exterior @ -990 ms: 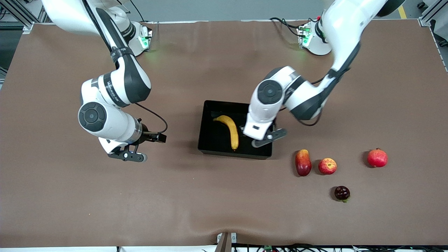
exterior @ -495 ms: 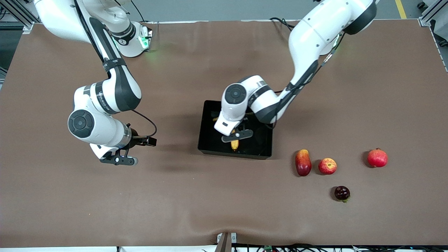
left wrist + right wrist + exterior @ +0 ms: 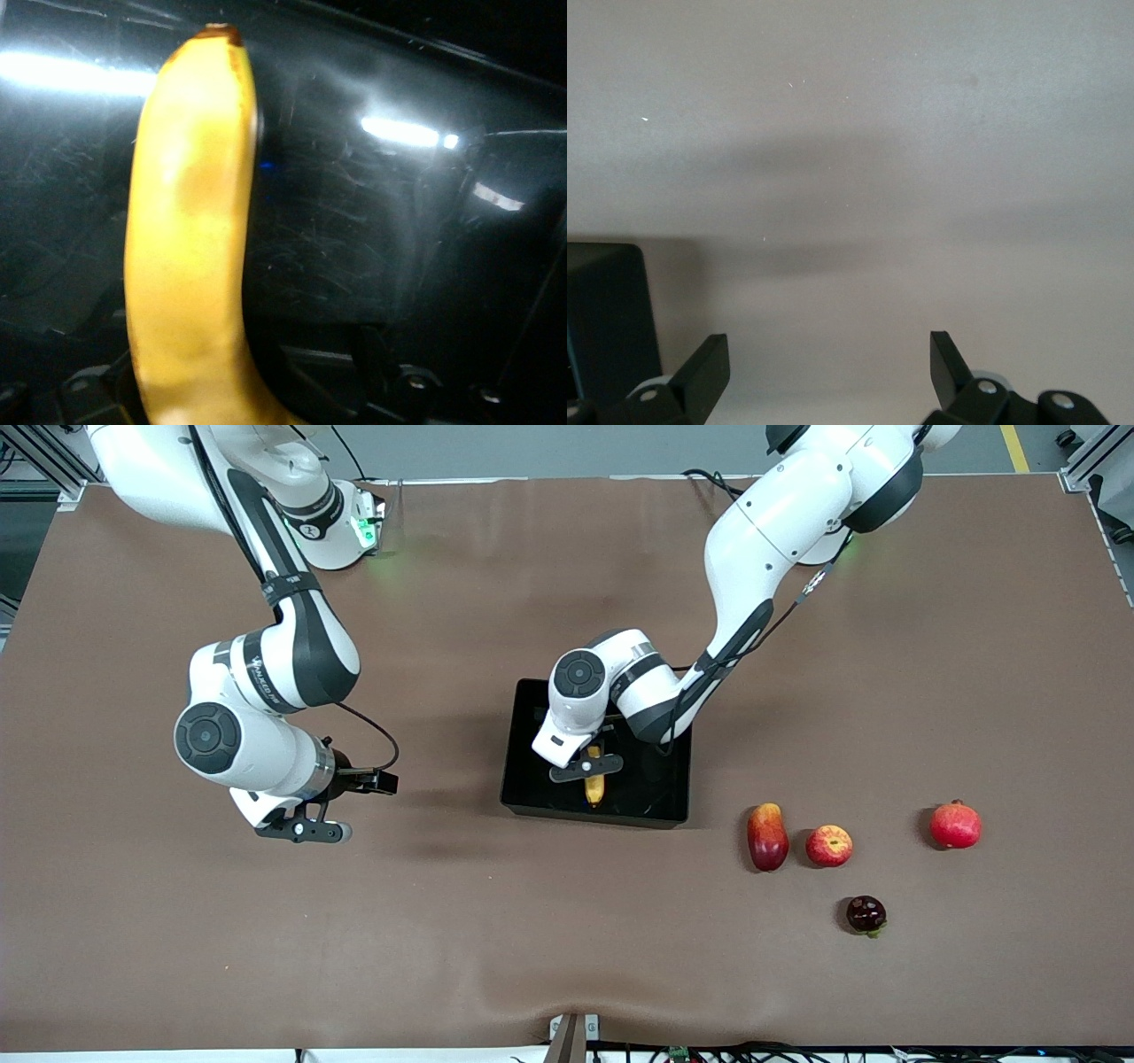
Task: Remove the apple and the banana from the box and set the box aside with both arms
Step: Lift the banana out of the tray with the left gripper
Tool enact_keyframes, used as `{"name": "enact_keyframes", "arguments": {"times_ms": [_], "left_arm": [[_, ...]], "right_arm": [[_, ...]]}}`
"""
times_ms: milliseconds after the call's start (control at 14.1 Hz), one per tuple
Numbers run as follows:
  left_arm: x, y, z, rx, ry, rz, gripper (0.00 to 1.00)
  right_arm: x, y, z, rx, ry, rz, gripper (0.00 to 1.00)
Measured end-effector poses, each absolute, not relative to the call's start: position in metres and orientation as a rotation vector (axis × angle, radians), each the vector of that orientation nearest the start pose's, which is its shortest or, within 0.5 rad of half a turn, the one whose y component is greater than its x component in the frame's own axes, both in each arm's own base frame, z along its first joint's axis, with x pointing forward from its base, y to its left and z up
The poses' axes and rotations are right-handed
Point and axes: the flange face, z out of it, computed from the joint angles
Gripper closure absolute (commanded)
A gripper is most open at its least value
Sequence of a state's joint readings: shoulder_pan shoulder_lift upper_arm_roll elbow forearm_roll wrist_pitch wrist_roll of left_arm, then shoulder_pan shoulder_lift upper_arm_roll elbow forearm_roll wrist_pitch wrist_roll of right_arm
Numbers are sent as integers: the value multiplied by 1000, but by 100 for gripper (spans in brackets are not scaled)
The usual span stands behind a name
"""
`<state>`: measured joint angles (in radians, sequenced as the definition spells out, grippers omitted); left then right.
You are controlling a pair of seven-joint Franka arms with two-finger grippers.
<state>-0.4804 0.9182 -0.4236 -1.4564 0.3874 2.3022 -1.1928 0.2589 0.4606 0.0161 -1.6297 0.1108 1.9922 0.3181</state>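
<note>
The banana (image 3: 594, 784) is long, curved and yellow, with a brown tip and a faint darker patch on its skin. It lies inside the black tray (image 3: 532, 779), an open-top rectangle with low glossy walls that sits near the middle of the table (image 3: 532, 939). The apple (image 3: 829, 845), small, round and red with yellow streaks, rests on the bare table toward the left arm's end, just beside an oblong red-yellow fruit (image 3: 767, 836).

The left gripper (image 3: 586, 767) is down inside the tray over the banana. From the front its wrist hides most of the fruit, leaving only the end nearer the camera. The left wrist view fills in the rest: the banana (image 3: 190, 239) runs between the dark finger mounts over the scratched, light-streaked tray floor (image 3: 354, 248), and the jaws still stand apart, not yet gripping it.

The right gripper (image 3: 301, 830) waits over open table toward the right arm's end, its fingers (image 3: 707, 367) spread wide and holding nothing. The right wrist view catches one tray corner (image 3: 607, 310) at its edge.

A round red fruit with a crown tip (image 3: 955, 825) and a dark round fruit (image 3: 866, 913) also lie toward the left arm's end. The dark one is nearest the camera. Broad bare table lies between the tray and the right gripper.
</note>
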Motion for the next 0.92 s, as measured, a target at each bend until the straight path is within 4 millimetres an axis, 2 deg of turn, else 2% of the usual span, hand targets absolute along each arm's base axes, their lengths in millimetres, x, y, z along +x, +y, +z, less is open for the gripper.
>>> {"name": "enact_keyframes", "arguments": {"times_ms": [71, 354, 495, 636, 707, 848, 919], "left_arm": [[492, -525, 169, -3170, -286, 38, 100], [493, -531, 185, -3146, -273, 22, 100], [501, -530, 208, -3125, -283, 4, 100], [510, -527, 251, -3113, -262, -39, 100], [516, -523, 281, -3112, -237, -66, 100], [529, -499, 354, -3126, -205, -60, 100], [538, -476, 393, -3131, -194, -42, 100]], "right_arm": [[639, 186, 346, -3059, 145, 191, 0], [639, 187, 346, -3059, 142, 191, 0], [639, 192, 347, -3055, 128, 173, 0], [640, 203, 351, -3050, 106, 133, 0], [639, 210, 353, -3047, 90, 119, 0], [634, 231, 355, -3044, 46, 100, 0], [630, 243, 353, -3043, 30, 97, 0]]}}
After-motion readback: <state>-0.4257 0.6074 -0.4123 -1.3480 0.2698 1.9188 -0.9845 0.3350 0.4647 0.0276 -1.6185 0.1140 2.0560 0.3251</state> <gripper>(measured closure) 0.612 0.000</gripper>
